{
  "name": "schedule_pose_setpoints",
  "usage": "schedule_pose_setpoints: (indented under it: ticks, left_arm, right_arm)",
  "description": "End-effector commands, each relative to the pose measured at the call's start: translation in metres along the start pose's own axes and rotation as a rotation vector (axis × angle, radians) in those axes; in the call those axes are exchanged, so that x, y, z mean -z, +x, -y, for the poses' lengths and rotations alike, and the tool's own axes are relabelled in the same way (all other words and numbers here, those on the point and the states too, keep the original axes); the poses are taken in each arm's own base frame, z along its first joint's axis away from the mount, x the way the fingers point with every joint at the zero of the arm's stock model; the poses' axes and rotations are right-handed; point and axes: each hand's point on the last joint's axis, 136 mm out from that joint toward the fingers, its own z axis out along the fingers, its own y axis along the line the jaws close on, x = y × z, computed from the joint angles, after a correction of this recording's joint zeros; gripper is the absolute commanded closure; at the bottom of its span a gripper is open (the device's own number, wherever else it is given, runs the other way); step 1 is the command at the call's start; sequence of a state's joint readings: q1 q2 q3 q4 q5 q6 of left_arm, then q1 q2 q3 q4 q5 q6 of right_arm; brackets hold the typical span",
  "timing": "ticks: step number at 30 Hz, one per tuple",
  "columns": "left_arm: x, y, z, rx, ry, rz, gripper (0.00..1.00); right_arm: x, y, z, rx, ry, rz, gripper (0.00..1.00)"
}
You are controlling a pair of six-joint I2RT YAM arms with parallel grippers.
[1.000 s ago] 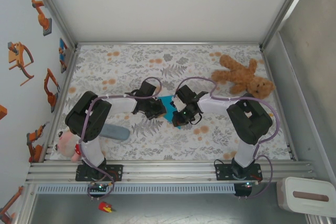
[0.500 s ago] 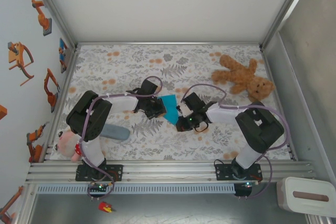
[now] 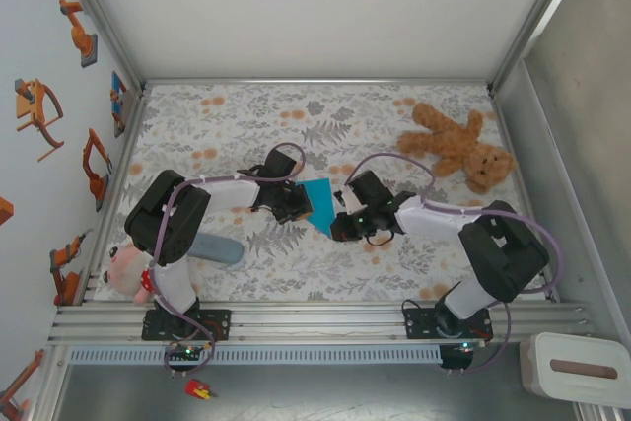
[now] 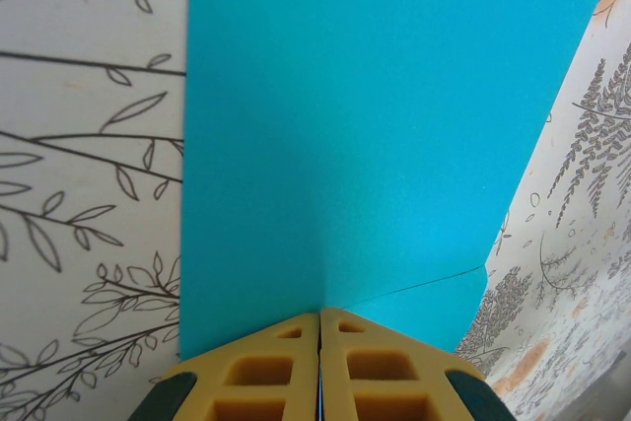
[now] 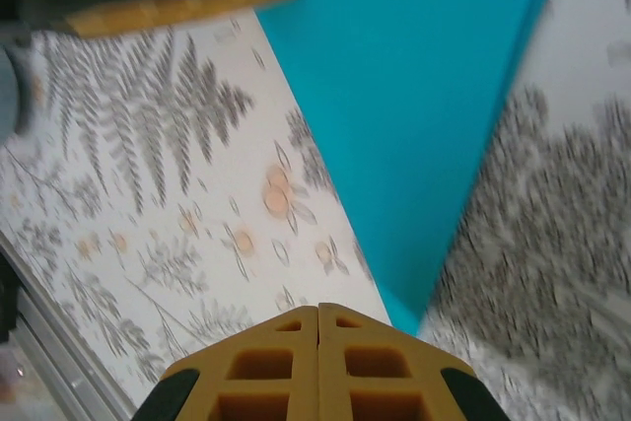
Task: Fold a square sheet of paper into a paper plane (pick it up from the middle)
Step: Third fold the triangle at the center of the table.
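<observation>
Left jaws pinch the paper (image 4: 375, 125), right jaws shut beside its tip

surface (image 3: 246, 115): cloth printed with grey leaves and orange blooms | far right: brown teddy bear (image 3: 455, 148), sprawled | near left: grey-blue oblong case (image 3: 212, 247); soft toy (image 3: 126, 273) at the edge | centre: folded turquoise paper (image 3: 320, 204) (lying flat or lifted, unclear)

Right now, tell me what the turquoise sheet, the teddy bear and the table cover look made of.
The turquoise sheet looks like thin matte paper: it holds a sharp crease. The teddy bear looks like brown plush fabric, fuzzy at its outline. The table cover may be printed cloth or vinyl, flat with a floral pattern; I cannot tell which.
</observation>
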State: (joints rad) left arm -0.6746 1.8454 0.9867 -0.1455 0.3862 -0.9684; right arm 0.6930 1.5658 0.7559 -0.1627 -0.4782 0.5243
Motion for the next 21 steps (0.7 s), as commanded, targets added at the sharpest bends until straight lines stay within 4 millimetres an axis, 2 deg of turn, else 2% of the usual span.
schedule_pose_setpoints:
  ticks: [1,6,15,21]
  left_arm:
    - [-0.011,0.008,-0.033,0.044,-0.118,-0.03,0.93]
    - [-0.012,0.011,-0.039,0.066,-0.135,-0.037,0.93]
    - [-0.014,0.013,-0.05,0.085,-0.181,-0.042,0.93]
    - [-0.015,0.015,-0.056,0.093,-0.202,-0.047,0.93]
  right_arm:
    - [-0.01,-0.017,0.004,-0.025,0.009,0.025,1.0]
    - [-0.016,-0.011,0.011,-0.043,0.013,0.007,1.0]
    - [-0.02,0.035,0.038,-0.112,0.026,-0.052,1.0]
    - [-0.016,0.054,0.041,-0.142,0.006,-0.063,1.0]
